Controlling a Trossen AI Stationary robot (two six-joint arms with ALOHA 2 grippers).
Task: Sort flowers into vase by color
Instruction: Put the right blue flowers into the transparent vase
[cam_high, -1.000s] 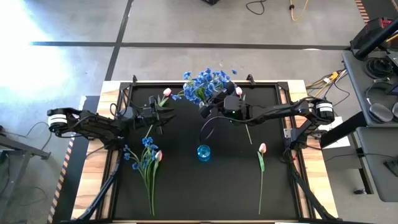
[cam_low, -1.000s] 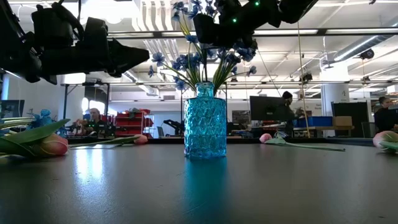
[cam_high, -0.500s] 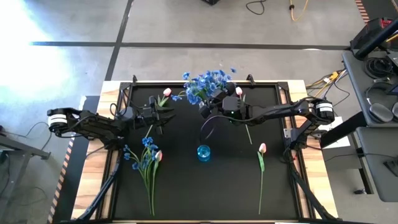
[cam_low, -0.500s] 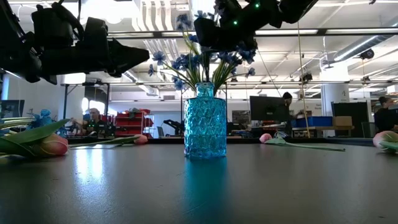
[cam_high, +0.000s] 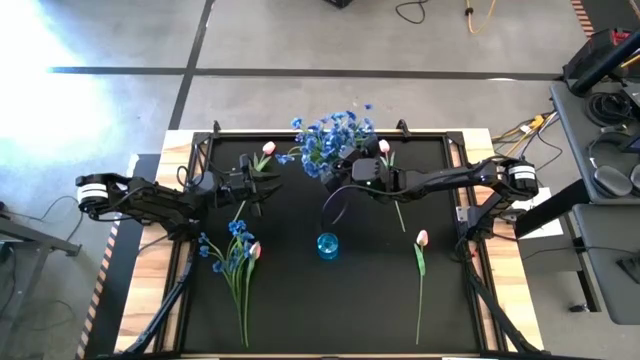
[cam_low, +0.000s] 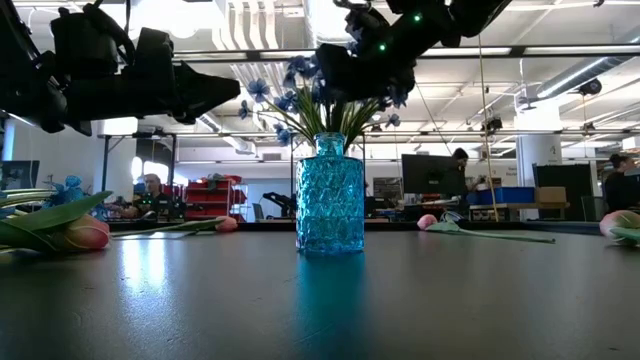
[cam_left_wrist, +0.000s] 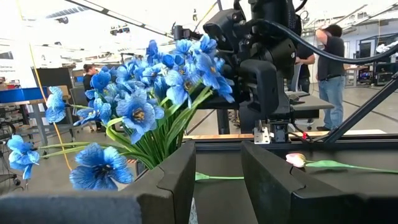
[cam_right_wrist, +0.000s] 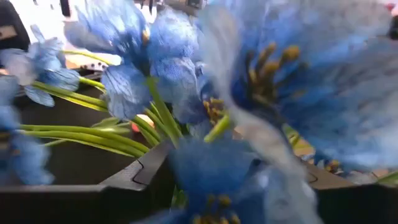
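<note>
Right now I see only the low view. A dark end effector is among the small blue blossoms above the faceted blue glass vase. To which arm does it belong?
Observer: From above, it is the right end effector, coming from the table's right side to the spray of small blue blossoms.
Operator: Is the left arm carrying something?
Observer: No. The left end effector hovers on the left; its wrist view shows open fingers with nothing between them.
Operator: Are blue flowers left to sort?
Observer: Yes, one green-stemmed blue spray lies on the black table, on the left, beside a pink-white tulip bud.
</note>
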